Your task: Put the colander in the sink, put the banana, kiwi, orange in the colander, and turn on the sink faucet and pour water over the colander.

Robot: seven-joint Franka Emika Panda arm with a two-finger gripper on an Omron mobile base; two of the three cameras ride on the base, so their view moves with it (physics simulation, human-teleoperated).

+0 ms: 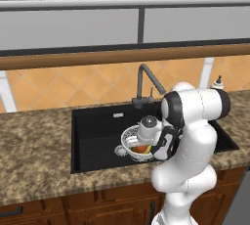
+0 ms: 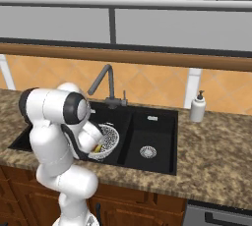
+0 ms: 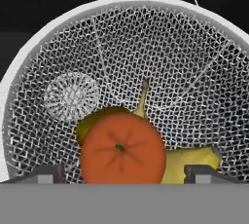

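Observation:
The white-grey mesh colander (image 3: 160, 47) sits in the large basin of the black sink (image 1: 95, 136), where it also appears as the colander (image 1: 131, 143) and the colander (image 2: 109, 139). Inside it the orange (image 3: 121, 147) lies in front. The banana (image 3: 192, 160) curves behind it to the right. A sliver of the olive kiwi (image 3: 89, 123) peeks out at the left. My gripper (image 3: 124, 175) hangs just above the orange, open, with a gap on each side of the fruit. The dark faucet (image 1: 145, 83) stands behind the sink. The water is out of view.
A white soap dispenser (image 2: 198, 107) stands on the granite counter (image 1: 34, 150) right of the sink. The smaller basin with its silver drain (image 2: 147, 151) lies right of the colander. A wooden ledge and tiled wall rise behind the faucet.

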